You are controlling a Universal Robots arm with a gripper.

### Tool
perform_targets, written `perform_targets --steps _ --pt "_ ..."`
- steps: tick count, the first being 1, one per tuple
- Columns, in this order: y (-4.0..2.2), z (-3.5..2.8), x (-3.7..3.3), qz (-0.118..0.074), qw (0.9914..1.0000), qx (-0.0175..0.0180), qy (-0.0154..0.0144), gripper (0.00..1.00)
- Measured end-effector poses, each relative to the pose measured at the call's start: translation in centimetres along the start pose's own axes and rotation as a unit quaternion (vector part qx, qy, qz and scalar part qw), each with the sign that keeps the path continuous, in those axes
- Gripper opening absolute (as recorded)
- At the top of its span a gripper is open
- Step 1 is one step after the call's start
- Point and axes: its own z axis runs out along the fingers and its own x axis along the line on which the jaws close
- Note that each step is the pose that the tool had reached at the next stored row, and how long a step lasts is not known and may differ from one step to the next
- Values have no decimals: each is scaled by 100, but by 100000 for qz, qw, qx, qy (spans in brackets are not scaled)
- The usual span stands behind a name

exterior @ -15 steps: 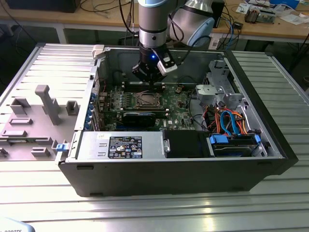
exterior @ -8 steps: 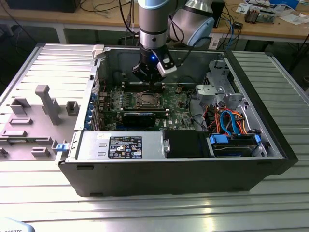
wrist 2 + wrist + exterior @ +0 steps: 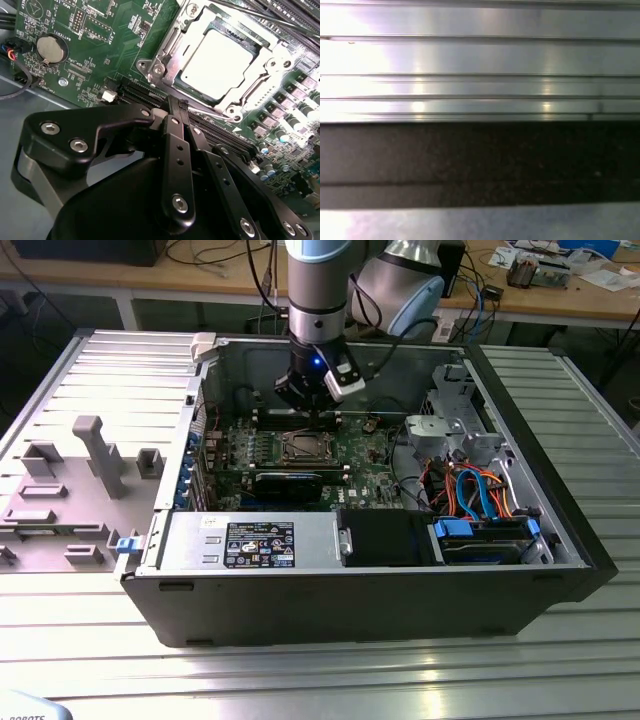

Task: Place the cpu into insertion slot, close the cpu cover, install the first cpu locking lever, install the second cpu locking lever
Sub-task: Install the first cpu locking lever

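Black gripper (image 3: 176, 107) has its fingers pressed together with nothing between them, just beside the flat square silver-grey cpu (image 3: 219, 62), which lies in the silver-rimmed insertion slot (image 3: 170, 47) under the thin silver cpu cover (image 3: 252, 90) on the green circuit board (image 3: 100, 50) inside the open computer case (image 3: 350, 600).

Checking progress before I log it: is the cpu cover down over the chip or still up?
Down. In the second wrist view the cpu cover lies flat around the cpu, whose silver top shows through its window. Whether the levers are latched: cannot tell.
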Motion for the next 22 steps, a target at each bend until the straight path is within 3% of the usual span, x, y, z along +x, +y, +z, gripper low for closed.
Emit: perform_targets --steps 6,22 --pt "-2 41 -20 386 99999 39 23 11" --pt "-2 59 -33 417 99999 40 29 11"
